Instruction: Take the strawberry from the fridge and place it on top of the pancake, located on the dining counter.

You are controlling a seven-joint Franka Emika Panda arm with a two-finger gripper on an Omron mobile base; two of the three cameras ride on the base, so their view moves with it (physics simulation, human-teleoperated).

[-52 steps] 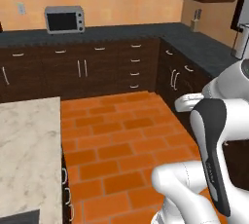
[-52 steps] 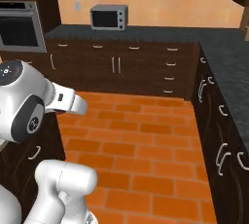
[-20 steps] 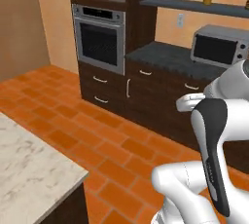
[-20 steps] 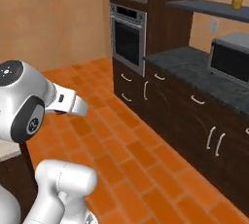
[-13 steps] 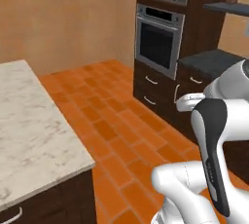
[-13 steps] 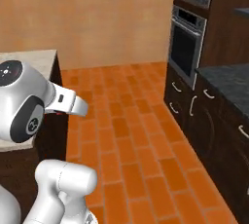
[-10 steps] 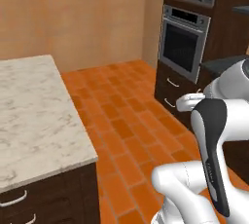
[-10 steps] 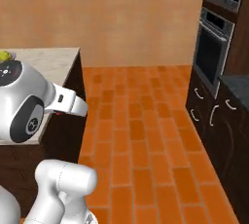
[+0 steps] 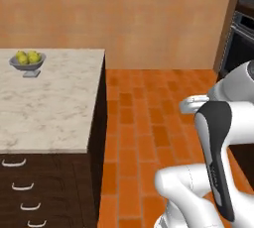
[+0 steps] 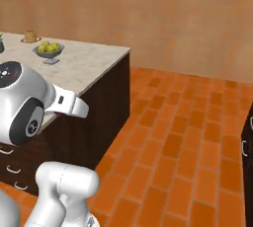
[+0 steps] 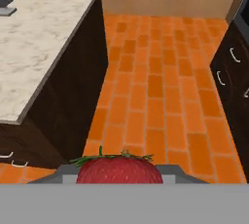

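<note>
The strawberry [image 11: 119,168], red with green leaves on top, sits at the bottom middle of the hand view, and my gripper [image 11: 119,177] is shut on it. The dining counter [image 9: 54,108] is a beige marbled top on a dark wood base, to my left, and its near corner [image 11: 44,57] lies left of the berry in the hand view. In the right base view the pancake [image 10: 30,36] is a small tan stack on a plate at the counter's far left. The fridge is out of view.
A grey bowl of yellow-green fruit [image 9: 27,61] stands on the counter, nearer than the pancake [image 10: 48,49]. Orange brick floor [image 9: 149,123] stretches ahead to a plain tan wall. Dark cabinets with an oven [image 9: 240,43] stand on the right, and drawers [image 11: 233,77] show there too.
The whole scene has swung as the base turned: the wall cabinets and oven slid off to the right, and the dining counter with its bowl came in. The arm's pose is unchanged.
</note>
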